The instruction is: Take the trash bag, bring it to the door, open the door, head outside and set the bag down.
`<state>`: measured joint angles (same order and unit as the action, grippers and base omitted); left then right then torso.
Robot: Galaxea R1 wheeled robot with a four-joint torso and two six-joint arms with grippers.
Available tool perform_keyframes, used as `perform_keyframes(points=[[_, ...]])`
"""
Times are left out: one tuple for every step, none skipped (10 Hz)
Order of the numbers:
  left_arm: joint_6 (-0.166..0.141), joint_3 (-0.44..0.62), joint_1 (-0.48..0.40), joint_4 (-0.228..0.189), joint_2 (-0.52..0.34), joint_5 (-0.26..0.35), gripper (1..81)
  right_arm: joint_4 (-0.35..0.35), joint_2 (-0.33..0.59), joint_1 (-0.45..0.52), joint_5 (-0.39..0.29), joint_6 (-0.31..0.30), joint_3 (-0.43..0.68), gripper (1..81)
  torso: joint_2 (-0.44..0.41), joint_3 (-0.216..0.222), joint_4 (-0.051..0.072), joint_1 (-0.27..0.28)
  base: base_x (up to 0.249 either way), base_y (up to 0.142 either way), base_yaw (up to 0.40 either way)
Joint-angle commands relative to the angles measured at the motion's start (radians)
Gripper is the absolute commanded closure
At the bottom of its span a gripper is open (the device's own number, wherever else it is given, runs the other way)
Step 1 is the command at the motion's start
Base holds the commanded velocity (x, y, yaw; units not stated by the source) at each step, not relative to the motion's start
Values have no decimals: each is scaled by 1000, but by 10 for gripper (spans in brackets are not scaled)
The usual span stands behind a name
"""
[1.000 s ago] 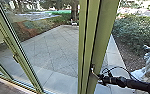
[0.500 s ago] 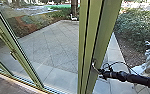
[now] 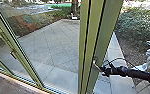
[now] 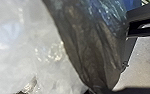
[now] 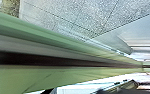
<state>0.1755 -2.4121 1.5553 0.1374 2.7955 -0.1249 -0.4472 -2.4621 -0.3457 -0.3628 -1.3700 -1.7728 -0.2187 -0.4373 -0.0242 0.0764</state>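
- Green door frame (image 3: 104,32): one metal handle (image 3: 94,62), right pincer (image 3: 100,70) beside it, spread or pressed together I cannot tell.
- Left: one more handle (image 3: 13,55).
- One dark trash bag (image 4: 93,47), by the left wrist; left pincer's state, cannot tell.

The trash bag (image 4: 93,45) looks like thin, creased plastic with glossy highlights. The green door frame (image 3: 94,25) is smooth, its handle (image 3: 97,66) shiny metal; the paving (image 3: 51,45) looks matt and rough.
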Motion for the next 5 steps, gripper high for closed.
perform_keyframes(points=[[1,10,6,-7,-13,77,811,-42,107,210,-174,-29,-26,10,0,0,0,0,0,0,0],[1,10,7,-7,-13,77,811,-45,108,230,-188,-27,-26,10,0,0,0,0,0,0,0],[1,10,7,-7,-13,77,811,-47,111,262,-197,-26,-29,10,0,0,0,0,0,0,0],[1,10,9,-6,-13,76,811,-48,113,288,-205,-23,-34,10,1,-1,0,0,0,0,0],[1,10,7,-6,-13,76,811,-48,110,317,-220,-4,-46,10,1,-1,0,0,0,0,0]])
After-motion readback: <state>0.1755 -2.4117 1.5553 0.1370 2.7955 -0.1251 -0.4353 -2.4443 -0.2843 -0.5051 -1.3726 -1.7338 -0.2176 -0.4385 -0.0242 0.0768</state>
